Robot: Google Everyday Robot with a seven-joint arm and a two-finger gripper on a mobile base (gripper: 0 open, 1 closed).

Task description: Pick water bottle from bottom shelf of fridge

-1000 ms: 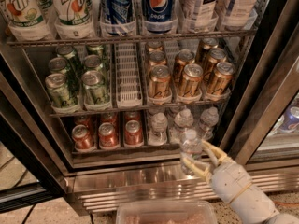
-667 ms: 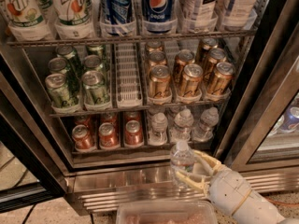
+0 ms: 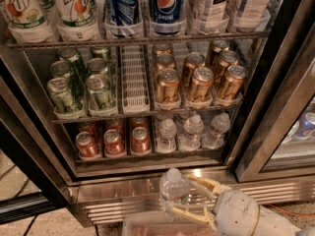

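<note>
Our hand (image 3: 178, 196) holds the water bottle (image 3: 172, 186) outside the fridge (image 3: 268, 127).
Its fingers (image 3: 202, 183) clamp the bottle before the ribbed base panel (image 3: 113, 201), below the bottom shelf (image 3: 147, 162) where three like bottles (image 3: 192, 132) stand.

Held: water bottle (image 3: 172, 185), upright, clamped in gripper (image 3: 178, 196), lower centre, before fridge (image 3: 113, 191) base panel. On bottom shelf (image 3: 147, 160): three rows of red cans (image 3: 114, 142) left, three bottles (image 3: 192, 132) right.
</note>
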